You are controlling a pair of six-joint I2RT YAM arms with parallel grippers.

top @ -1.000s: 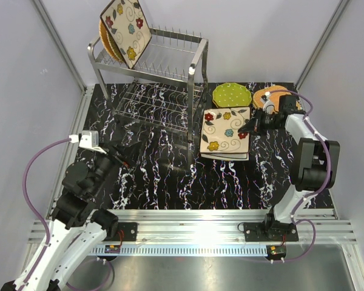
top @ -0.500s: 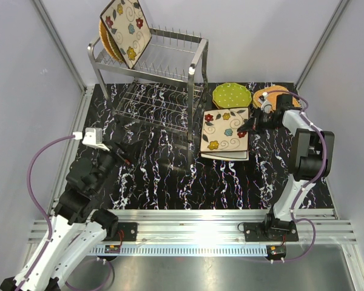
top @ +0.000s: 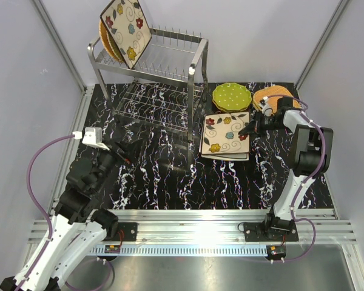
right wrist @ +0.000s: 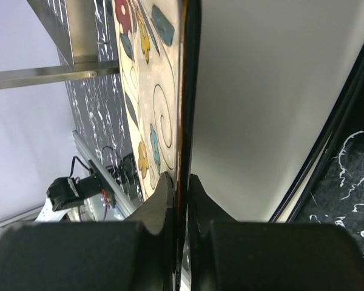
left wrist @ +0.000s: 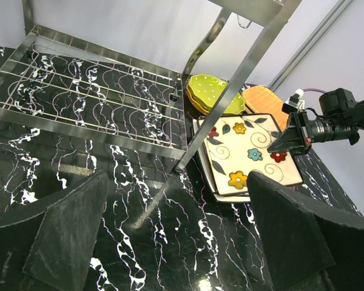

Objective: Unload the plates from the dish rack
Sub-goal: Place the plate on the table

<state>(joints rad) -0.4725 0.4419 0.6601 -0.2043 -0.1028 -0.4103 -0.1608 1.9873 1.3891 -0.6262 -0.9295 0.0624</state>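
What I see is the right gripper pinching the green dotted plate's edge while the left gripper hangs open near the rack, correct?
Not quite. The right gripper pinches the edge of the square flowered plate, as the right wrist view shows; the green dotted plate lies untouched behind it. The left gripper does hang open near the rack.

Top cam: high at the near side, looking down on the whole table [top: 170,182]; left wrist cam: well above the table, facing down across the rack's lower shelf toward the square flowered plate [left wrist: 255,154], mid range; right wrist cam: hard up against that plate's rim, edge-on; plate and a rack leg show in all three.
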